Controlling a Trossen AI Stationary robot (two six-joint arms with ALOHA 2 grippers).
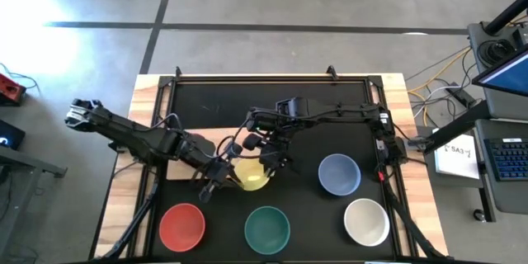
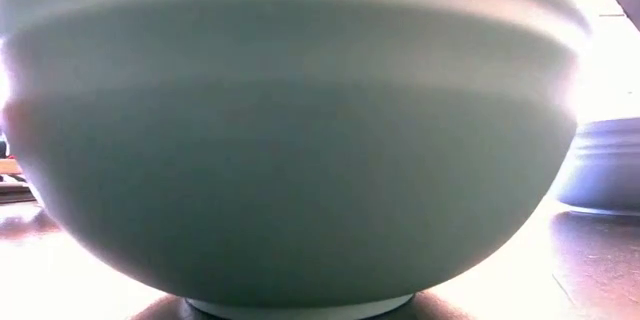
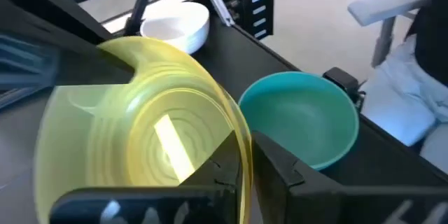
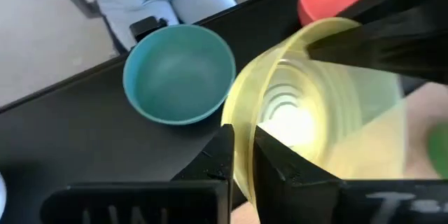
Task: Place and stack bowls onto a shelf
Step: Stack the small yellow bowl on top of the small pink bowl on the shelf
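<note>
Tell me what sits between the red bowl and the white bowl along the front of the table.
The teal bowl sits between the red bowl and the white bowl, apart from both, with bare black tabletop on either side. The high view shows this.

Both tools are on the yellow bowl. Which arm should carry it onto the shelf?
Probably left. The left tool and right tool both pinch the yellow bowl's rim, but the left arm already lies across the shelf, while the right reaches in from the far side.

Backlight washes out the low view behind the blurred teal bowl (image 2: 290, 150); floor glare overhead.
</note>
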